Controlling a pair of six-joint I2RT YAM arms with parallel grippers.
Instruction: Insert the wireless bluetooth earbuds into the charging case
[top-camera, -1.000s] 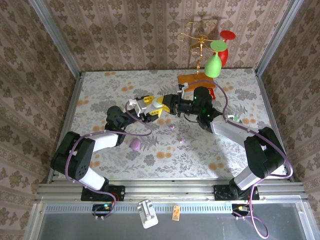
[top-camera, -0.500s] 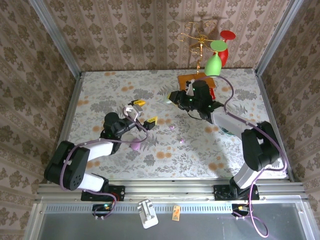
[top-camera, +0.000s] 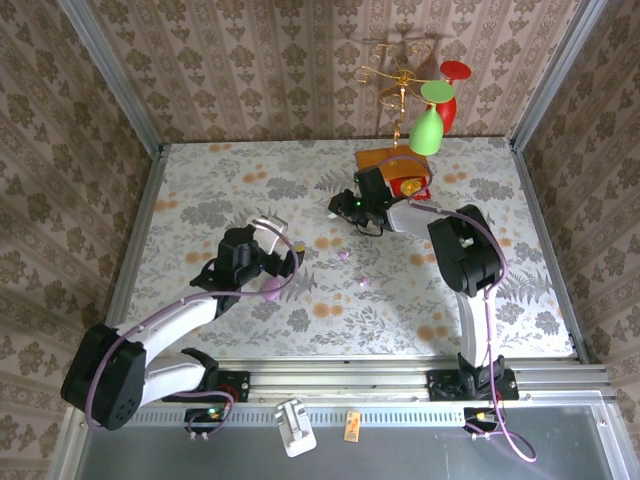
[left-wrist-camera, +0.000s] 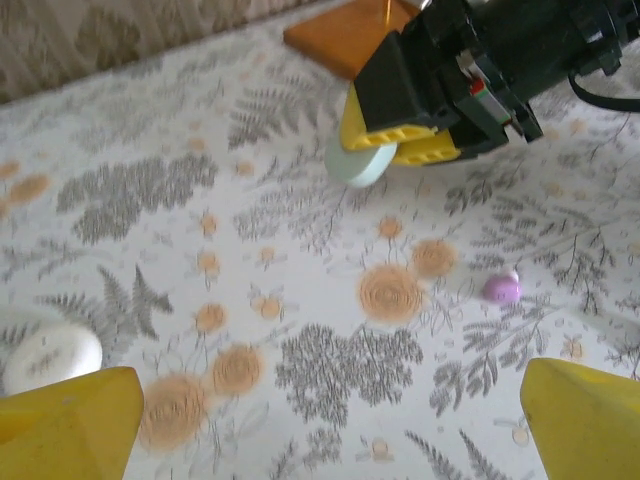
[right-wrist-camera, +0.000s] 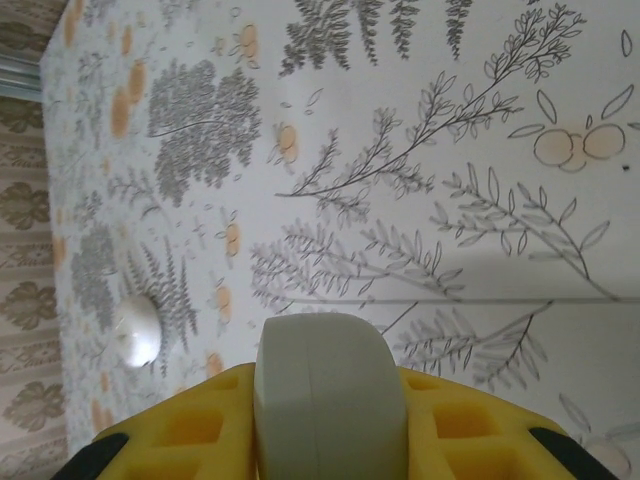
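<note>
My left claw (left-wrist-camera: 328, 425) gapes released; lilac earbud (left-wrist-camera: 500, 288) sits on desk (left-wrist-camera: 150, 300) ahead-right of it, short of my right claw (right-wrist-camera: 330, 430), which grasps the pale case (right-wrist-camera: 330, 370).

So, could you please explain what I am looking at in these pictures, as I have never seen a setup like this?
Two robot arms are bolted at the near edge of a floral table. One camera looks down from above; the other two sit on the wrists, seeing their own yellow fingers. The right gripper is clamped on a pale mint charging case. The left gripper is wide open, holding nothing. On the table lie a white case, a lilac case and two tiny earbuds.
</note>
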